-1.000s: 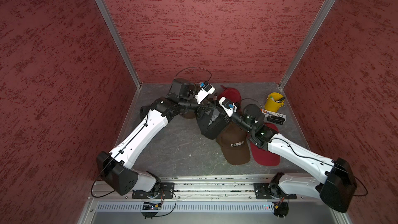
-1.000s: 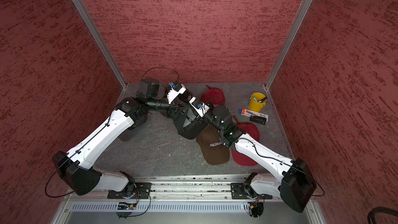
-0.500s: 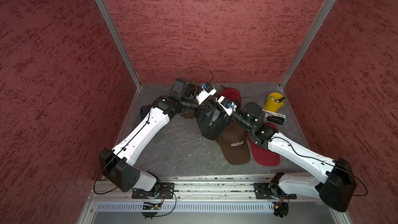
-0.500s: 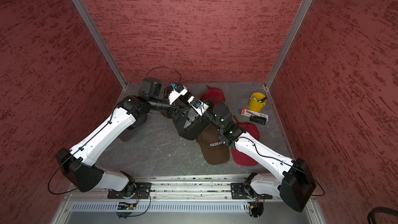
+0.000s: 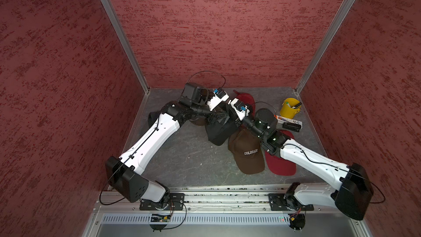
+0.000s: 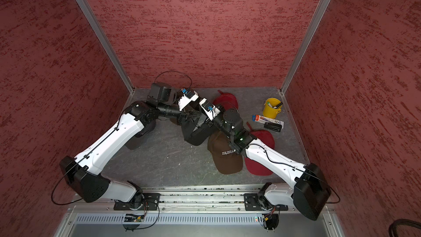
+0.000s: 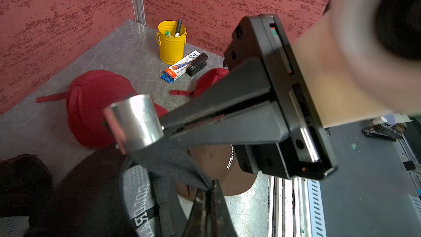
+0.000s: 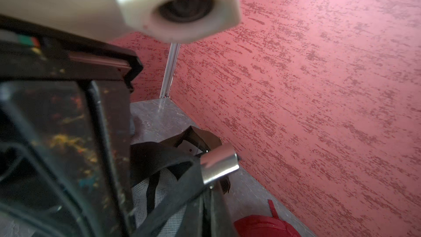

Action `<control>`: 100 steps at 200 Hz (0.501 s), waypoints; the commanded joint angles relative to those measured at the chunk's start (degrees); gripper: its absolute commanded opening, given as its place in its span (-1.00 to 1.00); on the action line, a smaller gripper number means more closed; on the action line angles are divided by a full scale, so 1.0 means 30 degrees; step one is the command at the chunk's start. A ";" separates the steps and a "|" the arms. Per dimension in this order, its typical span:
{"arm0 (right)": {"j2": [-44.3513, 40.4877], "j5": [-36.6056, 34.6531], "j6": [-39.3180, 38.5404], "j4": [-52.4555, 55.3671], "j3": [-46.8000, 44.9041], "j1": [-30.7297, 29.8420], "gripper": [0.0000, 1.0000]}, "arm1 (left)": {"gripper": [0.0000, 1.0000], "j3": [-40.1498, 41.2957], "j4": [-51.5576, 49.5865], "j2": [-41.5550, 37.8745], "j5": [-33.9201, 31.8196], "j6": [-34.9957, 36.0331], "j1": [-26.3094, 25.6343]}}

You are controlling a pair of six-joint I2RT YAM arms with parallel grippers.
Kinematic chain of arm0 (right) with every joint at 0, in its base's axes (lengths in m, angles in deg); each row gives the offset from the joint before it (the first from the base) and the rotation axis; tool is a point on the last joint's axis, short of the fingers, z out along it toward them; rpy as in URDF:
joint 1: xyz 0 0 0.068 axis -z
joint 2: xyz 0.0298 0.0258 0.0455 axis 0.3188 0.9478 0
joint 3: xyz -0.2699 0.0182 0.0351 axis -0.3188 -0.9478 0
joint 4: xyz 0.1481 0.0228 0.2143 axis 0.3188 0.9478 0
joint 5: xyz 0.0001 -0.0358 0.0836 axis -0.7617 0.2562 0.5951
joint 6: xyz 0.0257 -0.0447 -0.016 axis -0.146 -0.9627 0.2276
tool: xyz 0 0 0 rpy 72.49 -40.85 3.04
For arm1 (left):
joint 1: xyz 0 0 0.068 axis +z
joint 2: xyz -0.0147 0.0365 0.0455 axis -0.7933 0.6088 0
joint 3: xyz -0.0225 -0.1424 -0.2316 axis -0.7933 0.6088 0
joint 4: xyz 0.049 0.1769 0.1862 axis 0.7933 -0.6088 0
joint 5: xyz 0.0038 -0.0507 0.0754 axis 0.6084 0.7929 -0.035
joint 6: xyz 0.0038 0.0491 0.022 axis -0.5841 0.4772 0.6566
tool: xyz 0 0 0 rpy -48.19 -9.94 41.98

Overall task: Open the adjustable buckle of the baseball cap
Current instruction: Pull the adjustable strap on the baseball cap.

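Note:
The black baseball cap [image 5: 218, 131] [image 6: 196, 133] hangs lifted at the back middle of the table, held between both arms. Its strap [image 7: 182, 167] runs from the silver buckle [image 7: 134, 124] [image 8: 218, 165] down into my left gripper [image 7: 208, 204] [image 5: 222, 116], which is shut on the strap's end. My right gripper [image 8: 208, 201] [image 7: 163, 128] [image 5: 229, 116] comes in from the other side, its jaws shut on the buckle's edge. In both top views the two wrists hide the buckle.
A brown COLORADO cap [image 5: 248, 153] lies under the right arm, with red caps beside it [image 5: 281, 165] and at the back [image 5: 245, 98]. A yellow bucket [image 5: 289, 108], a pen box [image 7: 180, 67] and a black stapler [image 7: 197, 63] sit back right. Another dark cap [image 5: 152, 119] lies under the left arm.
My right gripper has shut on the buckle. The left arm has shifted slightly while keeping its hold on the strap.

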 commanded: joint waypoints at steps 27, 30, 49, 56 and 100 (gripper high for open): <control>0.0548 -0.2123 0.2052 -0.1162 0.1827 -0.0060 -1.00 | -1.00 0.0050 0.0185 -0.0786 0.0106 0.0557 0.0003; 0.0575 -0.2166 0.2129 -0.1100 0.1896 -0.0054 -1.00 | -1.00 0.0087 0.0210 -0.0806 0.0094 0.0543 0.0018; 0.0785 -0.2941 0.2703 -0.0698 0.2354 -0.0062 -1.00 | -1.00 0.0301 0.0415 -0.0997 -0.0202 0.0658 0.0052; 0.0890 -0.3167 0.3003 -0.0420 0.2652 -0.0068 -1.00 | -1.00 0.0397 0.0527 -0.1040 -0.0525 0.0665 0.0054; 0.1579 -0.4410 0.6233 0.1048 0.4524 -0.0041 -1.00 | -0.32 0.2060 0.5939 -0.2408 -0.5448 -0.1509 0.0180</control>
